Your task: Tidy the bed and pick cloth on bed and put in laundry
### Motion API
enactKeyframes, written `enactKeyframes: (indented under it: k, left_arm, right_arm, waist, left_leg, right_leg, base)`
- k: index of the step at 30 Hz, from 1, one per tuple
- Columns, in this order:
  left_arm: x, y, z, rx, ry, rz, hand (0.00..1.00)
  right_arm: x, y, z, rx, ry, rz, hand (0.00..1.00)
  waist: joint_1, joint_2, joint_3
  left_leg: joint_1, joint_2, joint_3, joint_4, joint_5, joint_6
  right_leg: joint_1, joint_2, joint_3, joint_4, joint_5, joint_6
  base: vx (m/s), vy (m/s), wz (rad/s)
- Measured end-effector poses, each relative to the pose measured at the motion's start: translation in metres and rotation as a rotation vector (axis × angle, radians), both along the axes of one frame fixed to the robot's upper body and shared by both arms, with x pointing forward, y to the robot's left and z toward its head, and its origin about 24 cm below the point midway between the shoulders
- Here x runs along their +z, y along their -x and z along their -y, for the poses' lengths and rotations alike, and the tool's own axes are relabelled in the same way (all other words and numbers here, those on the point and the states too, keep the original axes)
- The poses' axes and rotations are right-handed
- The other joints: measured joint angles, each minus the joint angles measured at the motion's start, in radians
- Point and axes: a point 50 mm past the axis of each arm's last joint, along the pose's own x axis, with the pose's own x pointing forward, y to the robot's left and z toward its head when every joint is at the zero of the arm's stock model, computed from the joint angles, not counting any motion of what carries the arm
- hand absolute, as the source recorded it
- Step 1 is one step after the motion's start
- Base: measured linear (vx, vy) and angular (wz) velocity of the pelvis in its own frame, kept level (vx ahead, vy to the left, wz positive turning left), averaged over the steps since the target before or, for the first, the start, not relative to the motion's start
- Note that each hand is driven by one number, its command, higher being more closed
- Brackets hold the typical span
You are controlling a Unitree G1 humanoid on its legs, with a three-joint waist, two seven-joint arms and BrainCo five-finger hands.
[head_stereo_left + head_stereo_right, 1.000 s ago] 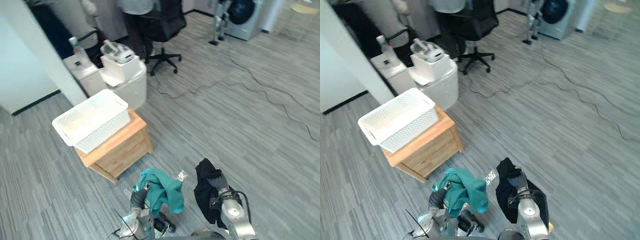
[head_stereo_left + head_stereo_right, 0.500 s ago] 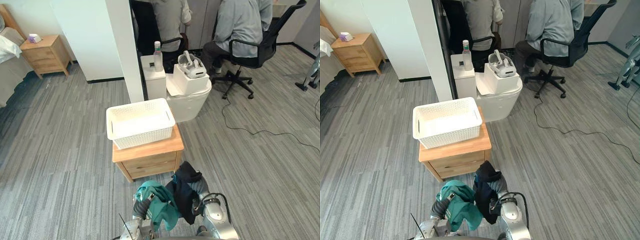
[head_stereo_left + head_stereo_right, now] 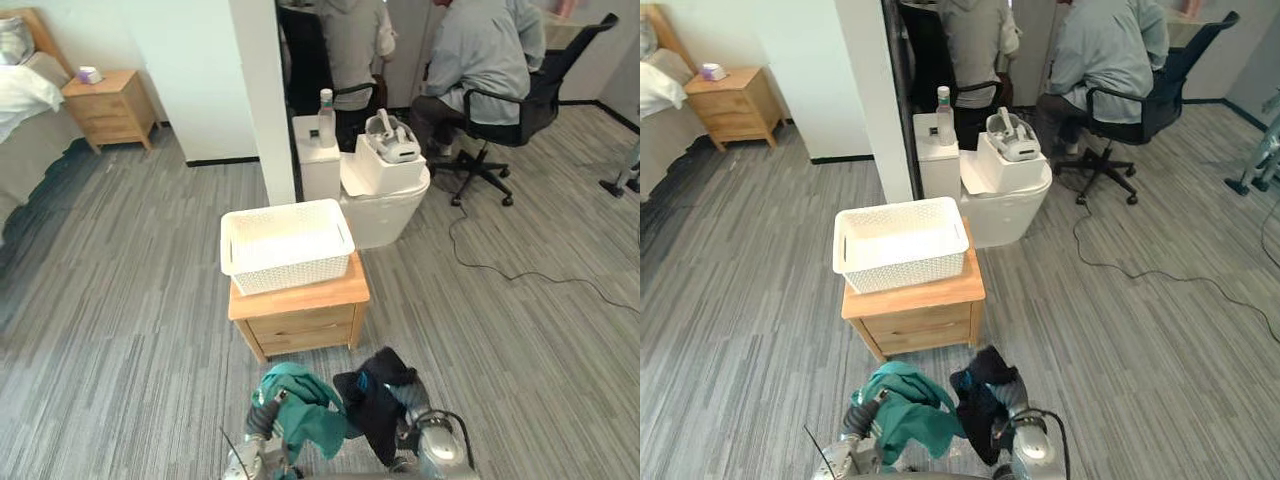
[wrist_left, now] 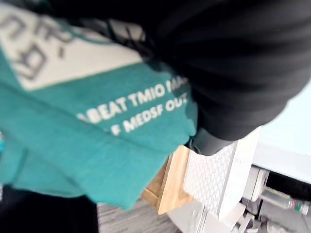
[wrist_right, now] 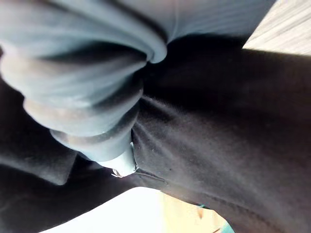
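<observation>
Since the earlier frames the whole view has swung, which is camera movement: the white laundry basket (image 3: 287,262) now stands square ahead instead of off to the left, and part of the bed (image 3: 25,130) shows at the far left. The basket sits upright, mouth up, on the wooden nightstand (image 3: 300,320), leaving the front edge of its top bare.

The teal cloth (image 3: 310,410) hangs bunched over the left hand (image 3: 260,420). The black cloth (image 3: 370,395) is draped over the right hand (image 3: 410,400). Both hands are buried in fabric, and each is holding its cloth.

The basket lies forward of both hands, beyond the nightstand's front edge, with its long axis running across the robot. The left hand is judged the better aligned; the right stands off the front right corner. Neither bundle shows a clear long axis.
</observation>
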Motion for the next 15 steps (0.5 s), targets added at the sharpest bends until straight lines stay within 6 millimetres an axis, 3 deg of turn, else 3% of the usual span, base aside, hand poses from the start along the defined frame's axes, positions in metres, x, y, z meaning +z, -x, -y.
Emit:
enactKeyframes:
  k: [3, 6, 8, 9, 10, 11, 13, 15]
  left_arm:
    - [-0.004, 0.003, 0.003, 0.04, 0.014, -0.023, 1.0]
    - [-0.003, 0.004, -0.001, 0.065, 0.009, -0.022, 1.0]
    - [-0.004, 0.005, -0.006, 0.088, 0.003, -0.025, 1.0]
    - [-0.003, 0.003, -0.009, 0.092, -0.004, -0.018, 1.0]
    - [0.0, 0.002, -0.016, 0.095, -0.023, -0.004, 1.0]
    - [-0.002, 0.003, -0.021, 0.102, -0.033, -0.018, 1.0]
    - [-0.001, 0.008, -0.024, 0.109, -0.041, -0.021, 1.0]
    - [-0.001, 0.008, -0.028, 0.074, -0.068, -0.023, 1.0]
  right_arm:
    - [-0.001, 0.004, 0.014, -0.021, 0.029, -0.019, 1.0]
    - [-0.001, 0.003, 0.014, -0.022, 0.027, -0.017, 1.0]
    - [0.001, -0.002, 0.014, -0.019, 0.023, -0.005, 1.0]
    - [0.002, -0.006, 0.011, -0.019, 0.012, 0.008, 1.0]
    - [0.001, -0.005, 0.007, -0.016, -0.005, 0.004, 1.0]
    - [-0.002, -0.003, 0.003, -0.019, -0.031, -0.011, 1.0]
    - [0.0, -0.006, 0.002, -0.02, -0.038, -0.001, 1.0]
    - [-0.001, -0.005, 0.0, -0.024, -0.047, -0.005, 1.0]
  waist:
    - [0.001, 0.034, 0.009]
    - [0.004, 0.044, 0.02]
    - [0.01, 0.08, 0.01]
    - [-0.002, 0.073, 0.023]
    - [-0.003, 0.036, 0.014]
    - [0.005, 0.017, 0.012]
    - [0.01, -0.01, 0.005]
    - [0.003, -0.051, 0.003]
  left_leg:
    - [-0.004, -0.002, 0.01, -0.038, 0.0, -0.007]
    - [-0.043, 0.018, 0.008, -0.003, 0.0, -0.007]
    - [-0.068, 0.052, 0.009, -0.005, -0.001, -0.009]
    - [-0.083, 0.075, 0.006, 0.011, 0.002, -0.013]
    - [-0.087, 0.058, 0.004, 0.018, 0.003, -0.013]
    - [-0.103, 0.056, -0.006, 0.048, 0.005, -0.01]
    - [-0.11, 0.042, -0.001, 0.052, 0.003, -0.008]
    - [-0.055, 0.006, 0.011, 0.024, -0.017, 0.005]
  right_leg:
    - [0.009, 0.017, 0.018, -0.065, 0.023, -0.003]
    - [-0.013, 0.041, 0.05, -0.092, 0.024, -0.007]
    - [-0.026, 0.074, 0.056, -0.085, -0.004, -0.003]
    - [-0.068, 0.085, 0.075, 0.053, -0.03, -0.059]
    - [-0.069, 0.062, 0.098, 0.082, -0.067, -0.051]
    - [-0.078, 0.056, 0.103, 0.098, -0.102, -0.008]
    - [-0.13, 0.037, 0.127, 0.202, -0.154, -0.01]
    - [-0.154, -0.013, 0.134, 0.333, -0.202, 0.007]
  base:
    - [-0.09, -0.044, 0.07]
    - [-0.09, -0.061, -0.01]
    - [-0.03, -0.062, -0.12]
    - [0.07, -0.016, 0.17]
    - [0.12, -0.021, 0.21]
    - [0.09, -0.017, -0.07]
    - [0.07, -0.001, -0.2]
    - [0.15, 0.039, -0.08]
